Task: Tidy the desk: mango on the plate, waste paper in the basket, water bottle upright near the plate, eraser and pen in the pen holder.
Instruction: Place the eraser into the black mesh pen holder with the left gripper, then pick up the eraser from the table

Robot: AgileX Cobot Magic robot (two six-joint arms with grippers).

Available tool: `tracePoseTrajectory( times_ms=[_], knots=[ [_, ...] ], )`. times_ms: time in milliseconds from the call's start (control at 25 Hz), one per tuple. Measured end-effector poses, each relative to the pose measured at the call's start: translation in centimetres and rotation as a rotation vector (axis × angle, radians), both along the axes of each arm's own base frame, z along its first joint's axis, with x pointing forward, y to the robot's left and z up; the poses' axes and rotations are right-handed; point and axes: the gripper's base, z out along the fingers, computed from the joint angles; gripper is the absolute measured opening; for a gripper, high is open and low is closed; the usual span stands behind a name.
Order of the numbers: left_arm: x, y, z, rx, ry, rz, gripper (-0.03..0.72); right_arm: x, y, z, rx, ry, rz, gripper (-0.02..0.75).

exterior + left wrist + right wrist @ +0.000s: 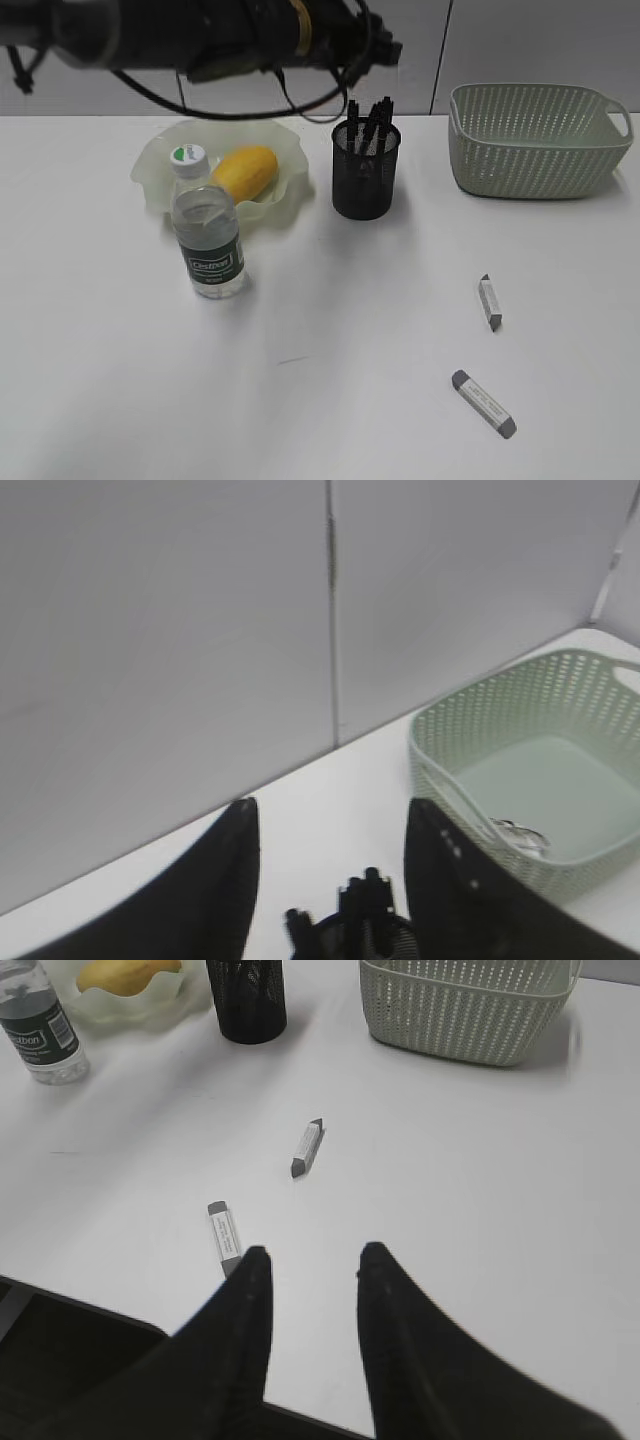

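Observation:
The mango (pixel 245 172) lies on the plate (pixel 160 165) at the back left of the desk (pixel 330 330). The water bottle (pixel 208 235) stands upright just in front of the plate. The pen holder (pixel 366 180) holds several dark pens (pixel 372 118). Two grey-and-white erasers (pixel 489 301) (pixel 484 403) lie flat on the desk at the front right. The waste paper (pixel 518 835) lies inside the basket (pixel 535 140). My left gripper (pixel 330 815) is open and empty, hovering above the pen holder. My right gripper (pixel 315 1252) is open and empty, near the nearer eraser (pixel 224 1232).
The left arm (pixel 230 35) spans the top of the exterior view above the plate and pen holder. A grey panelled wall (pixel 200 630) stands behind the desk. The desk's front edge (pixel 90 1305) runs just under the right gripper.

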Motion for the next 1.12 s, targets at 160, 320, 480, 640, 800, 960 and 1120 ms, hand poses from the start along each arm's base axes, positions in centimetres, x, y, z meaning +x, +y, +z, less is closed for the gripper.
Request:
tracePoseTrajectory(
  times_ms=[160, 320, 480, 640, 800, 960, 1120],
  knots=[
    [-3.9, 1.9, 5.5, 0.155, 0.042, 0.189, 0.325, 0.0, 0.0, 0.0, 0.0, 0.0, 0.0, 0.246],
    [-7.9, 4.3, 7.3, 0.305, 0.274, 0.175, 0.302, 0.0, 0.0, 0.0, 0.0, 0.0, 0.0, 0.246],
    [-13.6, 7.1, 8.3, 0.336, 0.353, 0.098, 0.298, 0.0, 0.0, 0.0, 0.0, 0.0, 0.0, 0.246],
    [-20.5, 11.4, 8.2, 0.298, 0.393, 0.06, 0.298, 0.0, 0.0, 0.0, 0.0, 0.0, 0.0, 0.246],
    [-25.9, 17.0, 7.0, 0.25, 0.435, 0.074, 0.3, 0.0, 0.0, 0.0, 0.0, 0.0, 0.0, 0.245],
    [-30.8, 22.7, 5.9, 0.181, 0.406, 0.082, 0.315, 0.0, 0.0, 0.0, 0.0, 0.0, 0.0, 0.245],
    [-34.2, 26.7, 4.1, 0.137, 0.324, 0.054, 0.321, 0.0, 0.0, 0.0, 0.0, 0.0, 0.0, 0.245]
  ],
)
